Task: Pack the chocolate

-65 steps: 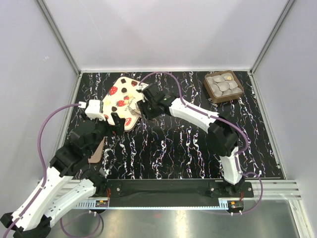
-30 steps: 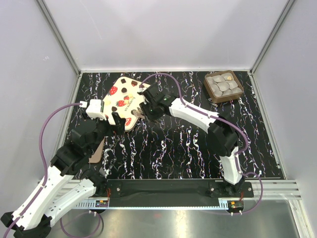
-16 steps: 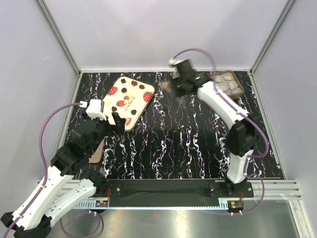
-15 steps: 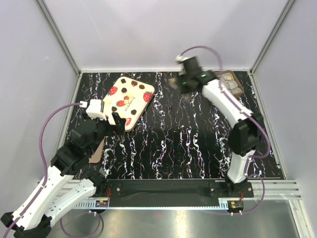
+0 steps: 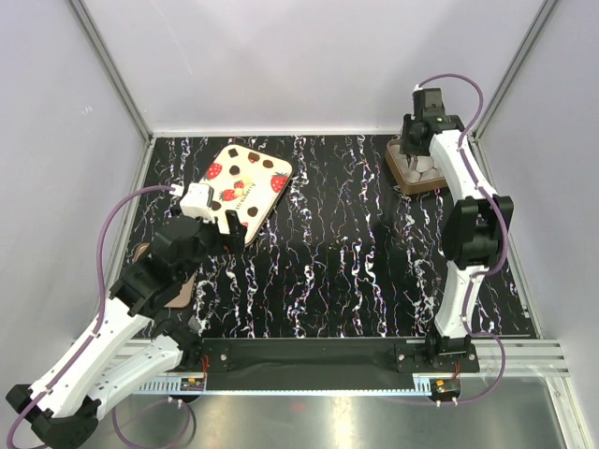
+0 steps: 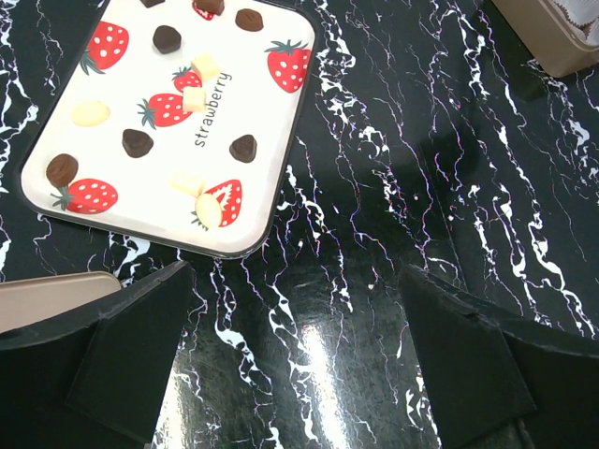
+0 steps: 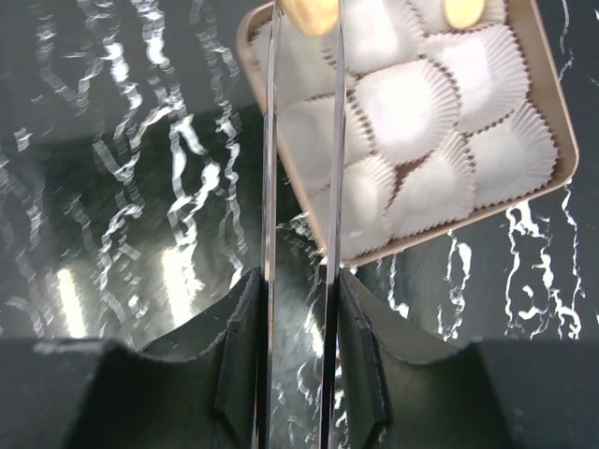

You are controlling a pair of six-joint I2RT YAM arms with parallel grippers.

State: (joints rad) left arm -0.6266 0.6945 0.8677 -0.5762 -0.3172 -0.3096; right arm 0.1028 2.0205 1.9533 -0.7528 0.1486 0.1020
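Note:
The small brown tray holds white paper cups and stands at the back right. My right gripper is shut on metal tongs. The tong tips pinch a gold chocolate above the tray's far-left cup. Another gold chocolate lies in a cup further right. From above, my right gripper hovers over the tray and hides part of it. My left gripper is open over bare table, just short of the strawberry lid.
The cream strawberry lid lies flat at the back left with several brown and pale pieces on it. A flat tan piece lies under my left arm. A corner of the tray shows in the left wrist view. Walls enclose the table.
My right arm has swung from the strawberry lid across to the tray at the back right, carrying the tongs. My left arm has shifted slightly right.

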